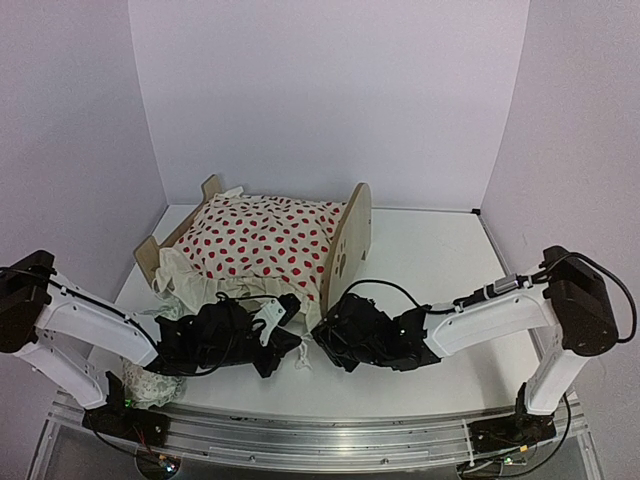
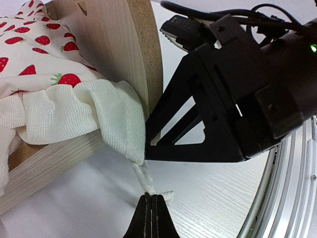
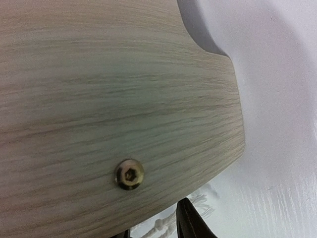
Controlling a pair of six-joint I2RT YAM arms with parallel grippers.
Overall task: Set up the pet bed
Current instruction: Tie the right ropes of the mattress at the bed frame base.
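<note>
Seen from above, the pet bed (image 1: pixel 345 235) sits just left of centre on the table (image 1: pixel 430 265) under a strawberry blanket (image 1: pixel 260 240), and both hands meet at its near headboard corner. Only the left wrist view shows the left hand (image 2: pixel 151 215) pinched fully closed beside the blanket's twisted cord (image 2: pixel 141 176). Only the right wrist view shows the right hand (image 3: pixel 157 227) partly open, its jaws either side of white fringe (image 3: pixel 202 202).

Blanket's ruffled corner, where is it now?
In the left wrist view, the blanket corner hangs off the pet bed beside its headboard, its twisted tip pinched in the shut left pincer.
</note>
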